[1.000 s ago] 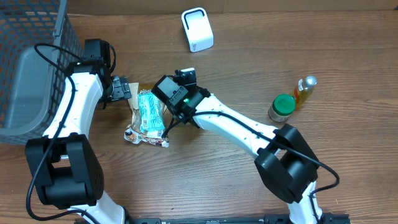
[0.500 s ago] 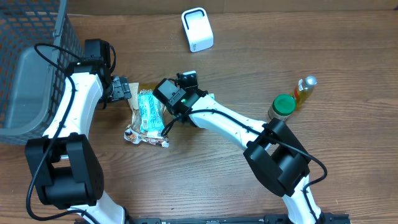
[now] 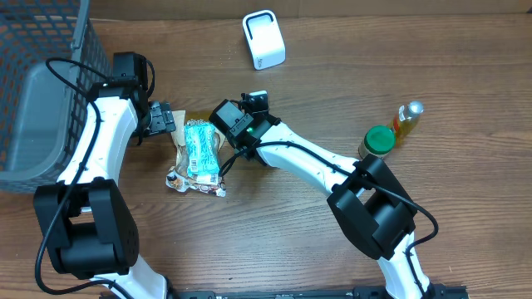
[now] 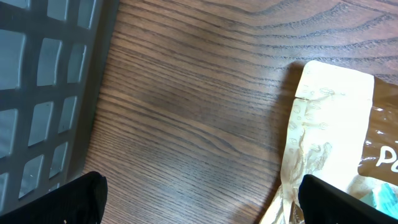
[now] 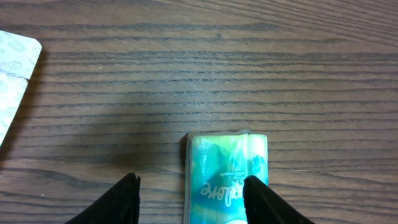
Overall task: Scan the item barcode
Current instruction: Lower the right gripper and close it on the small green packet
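Note:
A teal tissue packet [image 3: 199,147] lies against a crumpled beige-and-brown snack bag [image 3: 184,170] left of the table's middle. My right gripper [image 3: 218,139] reaches down at a second teal packet, right of the bag. In the right wrist view the packet [image 5: 227,180] sits between the fingers of that gripper [image 5: 193,202]. The right finger is at the packet's edge and the left finger [image 5: 118,199] stands a gap away, so the gripper is open. My left gripper [image 3: 164,120] is wide open just left of the bag, with bare wood between the fingers of the gripper [image 4: 205,205]. The white scanner [image 3: 263,39] stands at the back.
A grey mesh basket [image 3: 37,91] fills the far left; its wall [image 4: 43,81] is close beside my left gripper. A green-lidded jar [image 3: 378,141] and a yellow bottle [image 3: 406,120] stand at the right. A bag corner [image 5: 12,81] shows at the right wrist view's left edge.
The right gripper's jaws have narrowed around the second teal packet and the right arm has shifted slightly. The left arm has not moved.

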Robot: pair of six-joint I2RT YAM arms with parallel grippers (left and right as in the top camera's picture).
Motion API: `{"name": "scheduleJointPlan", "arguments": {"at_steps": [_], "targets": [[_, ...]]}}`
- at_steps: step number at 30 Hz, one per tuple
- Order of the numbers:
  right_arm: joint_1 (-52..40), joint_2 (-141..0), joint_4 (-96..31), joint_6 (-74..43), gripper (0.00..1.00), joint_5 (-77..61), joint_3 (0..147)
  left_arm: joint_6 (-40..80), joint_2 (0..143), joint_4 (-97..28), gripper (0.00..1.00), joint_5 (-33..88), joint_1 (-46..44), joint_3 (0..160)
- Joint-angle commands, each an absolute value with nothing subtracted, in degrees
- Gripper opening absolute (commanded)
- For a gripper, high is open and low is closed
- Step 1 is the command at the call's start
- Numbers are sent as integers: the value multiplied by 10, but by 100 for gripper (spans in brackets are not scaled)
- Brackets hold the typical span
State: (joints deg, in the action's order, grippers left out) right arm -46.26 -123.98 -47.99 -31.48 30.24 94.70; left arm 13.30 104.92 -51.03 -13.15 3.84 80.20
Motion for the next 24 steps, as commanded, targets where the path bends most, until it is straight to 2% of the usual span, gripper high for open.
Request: {"name": "scheduleJointPlan", "arguments": {"at_steps": [1,24], "targets": [[-463,-1243,-476,-318,49,303,941,131,1049,-509,99,-139,36,805],[-463,-1243,-458,-317,47,303,915,131,1049,-509,100,-139,36,805]]}}
